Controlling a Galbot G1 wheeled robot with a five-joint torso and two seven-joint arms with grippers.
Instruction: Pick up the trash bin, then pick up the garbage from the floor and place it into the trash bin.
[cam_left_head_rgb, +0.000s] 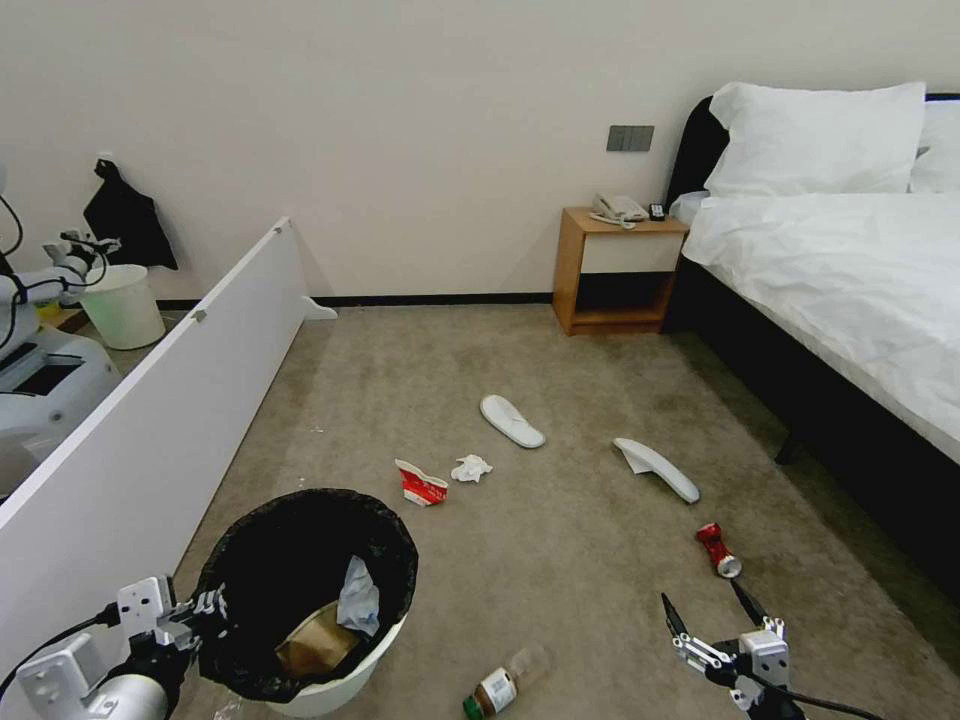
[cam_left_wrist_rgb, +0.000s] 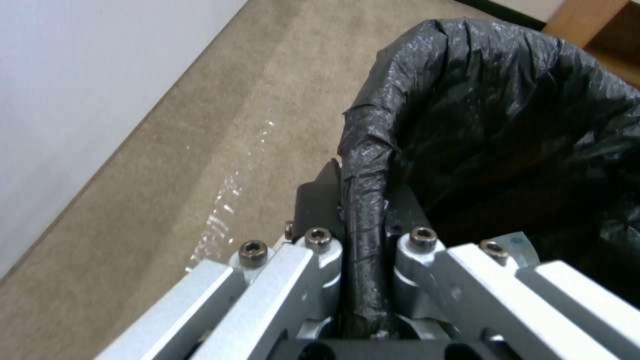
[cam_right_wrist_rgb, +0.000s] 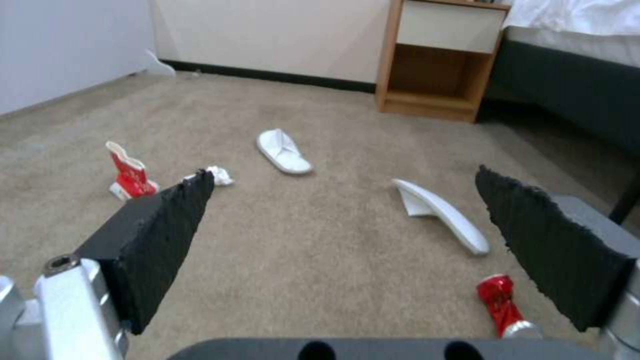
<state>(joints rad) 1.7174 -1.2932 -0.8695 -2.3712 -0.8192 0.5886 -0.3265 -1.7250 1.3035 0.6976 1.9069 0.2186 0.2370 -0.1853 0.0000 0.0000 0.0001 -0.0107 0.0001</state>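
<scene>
Left tool (cam_left_head_rgb: 205, 607) is clamped on the black-bagged rim of the trash bin (cam_left_head_rgb: 330, 690), pinching it at the robot's near left so the bin hangs tilted with its mouth open toward the litter; the left wrist view shows the rim fold squeezed between the tool's two metal sides. Inside the bin lie a brown paper bag (cam_left_head_rgb: 315, 645) and a bluish tissue (cam_left_head_rgb: 358, 600). Right tool (cam_left_head_rgb: 712, 612) hovers low over the carpet with its black pads (cam_right_wrist_rgb: 163, 235) spread wide apart, holding nothing, aimed toward the red can (cam_left_head_rgb: 719, 550) just ahead of it. A bottle (cam_left_head_rgb: 503, 683) lies near the bin's base. Further out on the floor: crushed red-white cup (cam_left_head_rgb: 421, 485), white tissue (cam_left_head_rgb: 471, 467), two slippers (cam_left_head_rgb: 511, 420) (cam_left_head_rgb: 657, 468). White panel (cam_left_head_rgb: 150, 420) hems in the left side, bed (cam_left_head_rgb: 850, 280) the right, nightstand (cam_left_head_rgb: 615, 270) at the wall; open carpet between, nothing blocks the can
</scene>
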